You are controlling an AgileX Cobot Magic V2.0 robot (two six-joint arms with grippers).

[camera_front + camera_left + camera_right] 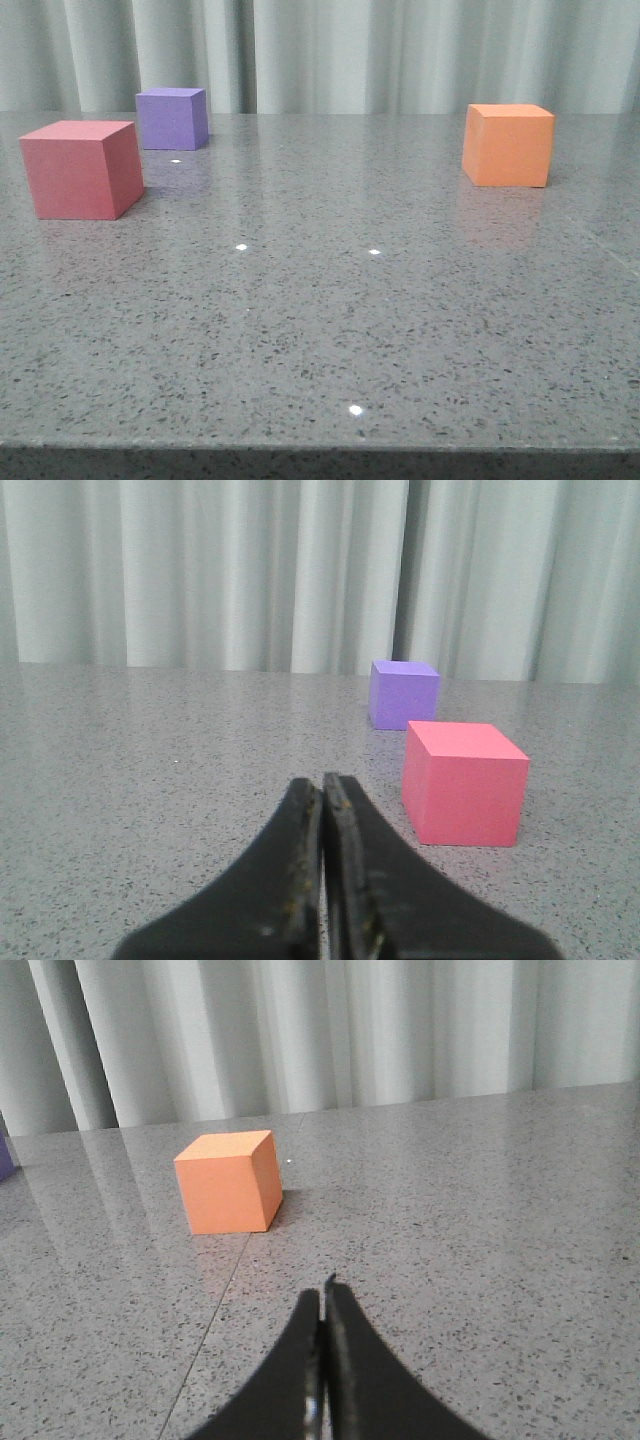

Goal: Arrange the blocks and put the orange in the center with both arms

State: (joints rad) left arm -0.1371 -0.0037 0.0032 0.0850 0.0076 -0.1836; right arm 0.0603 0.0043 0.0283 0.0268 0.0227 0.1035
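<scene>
Three cubes stand apart on the grey speckled table (320, 330). The red-pink block (82, 168) sits at the left, the purple block (172, 118) just behind it, and the orange block (507, 145) at the right. Neither arm shows in the front view. My left gripper (322, 782) is shut and empty, low over the table, with the red-pink block (463, 783) ahead and to one side and the purple block (403, 694) beyond it. My right gripper (324, 1290) is shut with nothing in it, and the orange block (228, 1181) stands some way ahead of it, apart.
Pale pleated curtains (320, 50) hang behind the table's far edge. The table's front edge (320, 448) runs along the bottom of the front view. A thin seam line (215, 1320) crosses the tabletop near the orange block.
</scene>
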